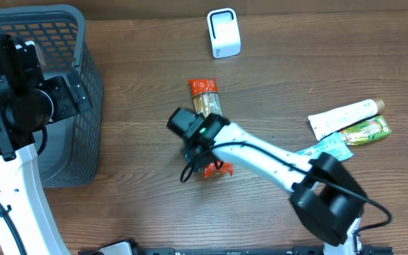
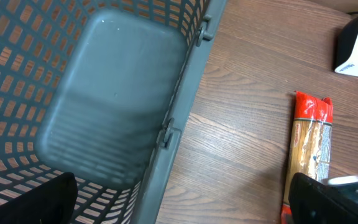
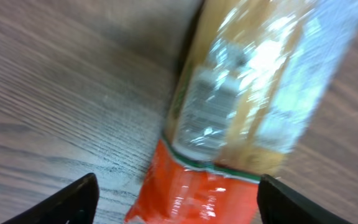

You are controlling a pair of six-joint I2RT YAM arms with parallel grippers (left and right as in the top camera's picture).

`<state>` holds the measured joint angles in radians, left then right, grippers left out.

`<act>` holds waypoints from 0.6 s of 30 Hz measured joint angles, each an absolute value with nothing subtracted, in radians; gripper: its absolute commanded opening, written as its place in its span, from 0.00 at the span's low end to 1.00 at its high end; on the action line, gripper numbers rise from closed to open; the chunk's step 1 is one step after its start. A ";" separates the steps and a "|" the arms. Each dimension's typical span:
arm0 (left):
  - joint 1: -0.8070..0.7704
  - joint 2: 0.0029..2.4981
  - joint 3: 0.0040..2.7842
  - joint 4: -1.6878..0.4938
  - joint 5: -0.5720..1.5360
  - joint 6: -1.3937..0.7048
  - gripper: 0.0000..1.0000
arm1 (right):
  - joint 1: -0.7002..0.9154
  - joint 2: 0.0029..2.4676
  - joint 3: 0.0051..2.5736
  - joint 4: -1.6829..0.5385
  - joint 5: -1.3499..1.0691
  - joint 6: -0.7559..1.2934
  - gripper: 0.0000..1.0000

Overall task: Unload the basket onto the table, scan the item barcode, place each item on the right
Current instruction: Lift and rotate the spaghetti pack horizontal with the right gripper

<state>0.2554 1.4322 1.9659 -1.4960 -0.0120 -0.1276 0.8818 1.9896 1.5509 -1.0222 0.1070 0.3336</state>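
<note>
- Overhead: 1 pasta packet (image 1: 205, 95) lies flat on the table (image 1: 140, 64), near the middle, with its long axis running towards the scanner (image 1: 224, 32). The two are well apart. The right arm (image 1: 261, 156) covers the packet's middle, so only its 2 orange ends and part of the pale pasta show.
- Overhead, count: 1 scanner, 1 basket (image 1: 83, 92) and 1 pasta packet. There are 3 spare items at the right edge: 1 white tube (image 1: 346, 117), 1 green packet (image 1: 365, 132) and 1 blue packet (image 1: 326, 148), the last partly hidden by the arm.
- Left wrist: the left gripper (image 2: 182, 196) hangs over the basket rim, spread wide, with nothing between its fingers (image 2: 58, 199). The basket floor is bare. The packet shows at the right, clear film over straight pale strands.
- Right wrist: the right gripper (image 3: 179, 202) is closing. Its 2 fingers (image 3: 73, 199) stand astride the packet near the orange end. The left one is clearly apart from the film and the right one is just beside it.
- Right wrist: a pale label sits on the film, too blurred to tell whether it is the barcode.
- Judgement: the packet is light and long. It is stiff along its length, but the contents are brittle. The glossy film is probably slippery and will crinkle.
- Judgement: hold across the narrow width near mid-length, firmly but without crushing. Keep the label face uncovered.
</note>
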 measured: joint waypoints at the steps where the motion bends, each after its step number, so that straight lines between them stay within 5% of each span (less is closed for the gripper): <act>1: 0.255 1.432 1.966 -1.496 -0.012 -0.128 1.00 | 0.856 1.976 1.563 -1.016 0.100 0.321 0.62; 6: 0.255 1.432 1.966 -1.496 -0.012 -0.128 1.00 | 0.745 1.929 1.590 -0.953 0.027 0.284 0.32; 12: 0.255 1.432 1.966 -1.496 -0.012 -0.128 1.00 | 0.702 1.941 1.589 -0.887 -0.231 0.277 0.33; 15: 0.255 1.432 1.966 -1.496 -0.012 -0.128 1.00 | 0.743 1.969 1.577 -0.880 -0.304 0.300 0.49; 18: 0.255 1.432 1.966 -1.496 -0.012 -0.128 1.00 | 0.803 2.023 1.567 -0.905 -0.344 0.331 0.53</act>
<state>0.2554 1.4322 1.9659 -1.4960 -0.0120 -0.1276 0.8032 2.0232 1.5669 -0.9051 -0.3435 0.3309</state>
